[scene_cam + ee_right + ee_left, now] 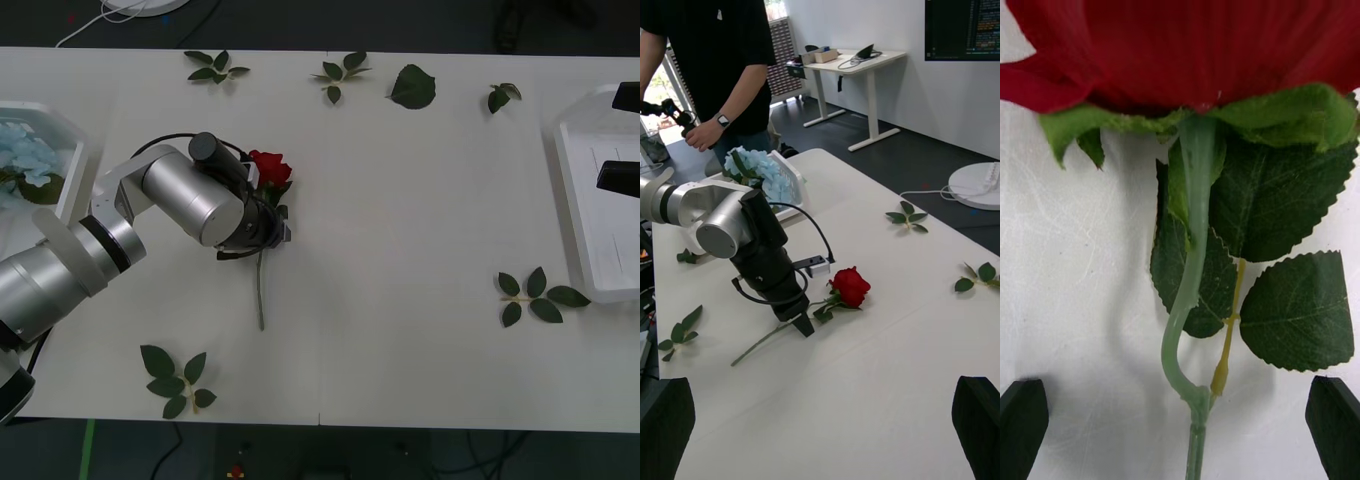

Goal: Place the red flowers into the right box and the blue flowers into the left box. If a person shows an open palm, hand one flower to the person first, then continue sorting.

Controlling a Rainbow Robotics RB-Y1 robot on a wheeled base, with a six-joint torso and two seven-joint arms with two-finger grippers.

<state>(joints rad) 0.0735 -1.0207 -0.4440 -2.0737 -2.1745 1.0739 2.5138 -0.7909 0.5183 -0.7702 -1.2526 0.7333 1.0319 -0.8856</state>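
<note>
Left gripper (1180, 427), black fingers spread and empty, straddles the red fabric rose's (268, 168) green stem (261, 290), which runs lengthwise between them just below the bloom.

Matt table (400, 250), glossy plastic right box (580, 200)

A rose (268, 166) lies mid-table between the left box (62, 125) and right box (575, 190).

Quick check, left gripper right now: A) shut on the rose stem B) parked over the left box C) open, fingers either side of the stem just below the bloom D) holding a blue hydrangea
C: the left gripper is open, its black fingers at both bottom corners of its wrist view with the red rose stem between them, lying on the table.
</note>
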